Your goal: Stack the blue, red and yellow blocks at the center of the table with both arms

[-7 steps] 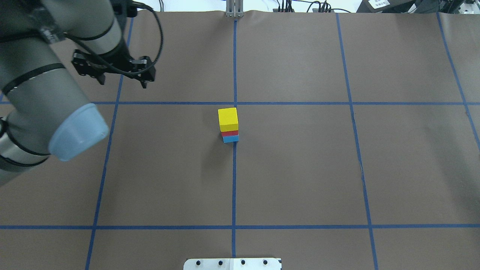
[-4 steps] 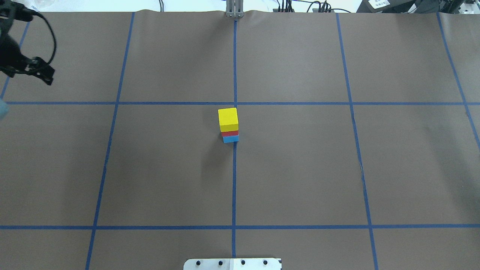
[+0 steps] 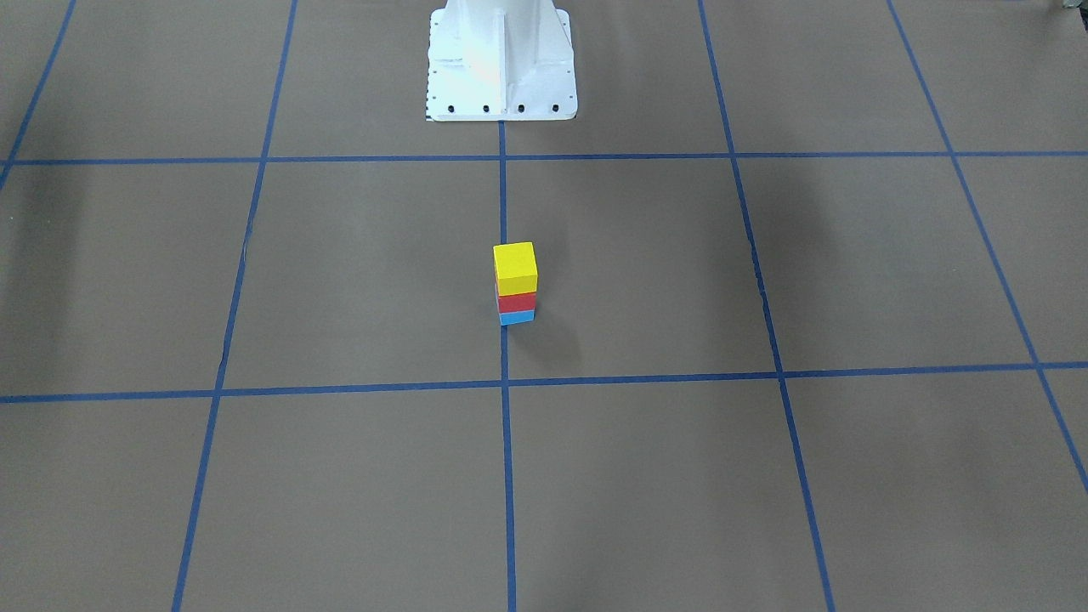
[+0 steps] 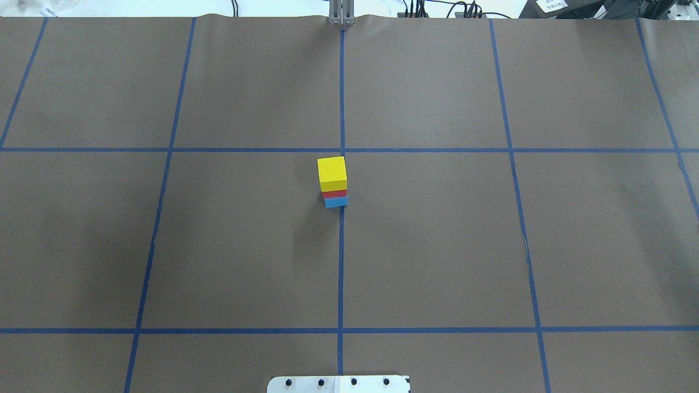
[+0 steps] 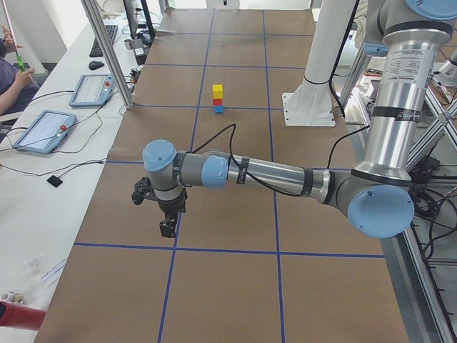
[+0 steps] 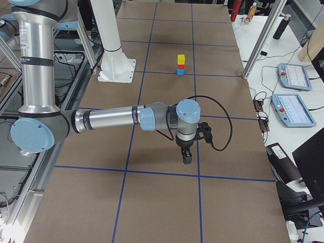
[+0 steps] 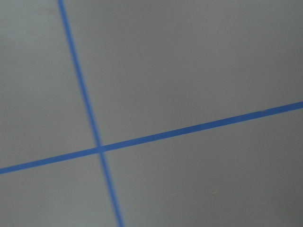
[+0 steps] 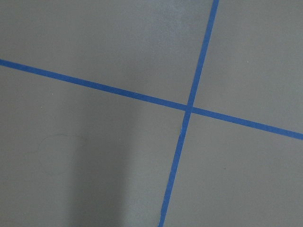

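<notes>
Left arm (image 5: 271, 171) stretching out low over worktop (image 4: 437, 245), forearm lying level. Left hand (image 5: 166, 227) pointing straight down, well apart from blocks; fingers apart. Right arm (image 6: 111, 119) reaching out same way at opposite end, right hand (image 6: 187, 158) hanging downward; its state impossible to tell. Yellow block (image 4: 332, 170) sitting on red block (image 4: 335, 193), red sitting on blue block (image 4: 336, 202). Stack standing upright at worktop centre, touching middle tape line (image 4: 341, 262), well apart from white pedestal (image 3: 500, 59).

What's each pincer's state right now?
Left pincer: open.
Right pincer: cannot tell, side view only.
Neither carries a block: yellow block, red block and blue block sit stacked.
</notes>
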Controlling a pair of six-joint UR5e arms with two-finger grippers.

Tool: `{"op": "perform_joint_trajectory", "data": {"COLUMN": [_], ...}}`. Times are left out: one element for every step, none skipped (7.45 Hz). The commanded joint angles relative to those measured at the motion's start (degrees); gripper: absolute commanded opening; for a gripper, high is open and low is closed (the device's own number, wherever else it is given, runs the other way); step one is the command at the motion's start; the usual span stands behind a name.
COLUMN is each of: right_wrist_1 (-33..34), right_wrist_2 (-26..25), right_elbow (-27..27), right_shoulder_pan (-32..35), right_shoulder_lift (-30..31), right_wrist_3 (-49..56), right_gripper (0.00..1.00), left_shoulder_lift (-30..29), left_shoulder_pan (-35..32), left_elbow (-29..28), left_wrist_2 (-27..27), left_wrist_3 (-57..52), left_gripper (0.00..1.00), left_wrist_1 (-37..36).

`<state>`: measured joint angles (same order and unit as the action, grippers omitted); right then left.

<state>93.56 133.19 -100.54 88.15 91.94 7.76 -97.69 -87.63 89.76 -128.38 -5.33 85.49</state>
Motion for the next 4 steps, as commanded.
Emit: {"op": "perform_joint_trajectory", "data": {"right_wrist_1": [0.1,0.1,0.1,0.1], "right_wrist_2": [0.0,0.0,0.0,0.0], "right_elbow": [0.3,0.3,0.3,0.3], "right_shoulder_pan": [0.0,0.0,0.0,0.0], "right_shoulder_lift": [0.1,0.1,0.2,0.4], "right_wrist_3": [-0.7,-0.7,-0.7,-0.7], "right_gripper": [1.0,1.0,1.0,1.0], "left_shoulder_lift": [2.0,2.8,4.5,4.8], "left_shoulder_pan": [-3.1,-3.2,-3.1,-3.2], "left_elbow": [-2.0,-0.8,1.5,1.5], "left_wrist_2": [-0.1,-0.2,-1.3,-2.7], "left_wrist_3": [-3.4,-3.4,-3.3,-3.3], "left_gripper": [1.0,1.0,1.0,1.0], "left_wrist_1": [0.2,0.2,0.2,0.2]}}
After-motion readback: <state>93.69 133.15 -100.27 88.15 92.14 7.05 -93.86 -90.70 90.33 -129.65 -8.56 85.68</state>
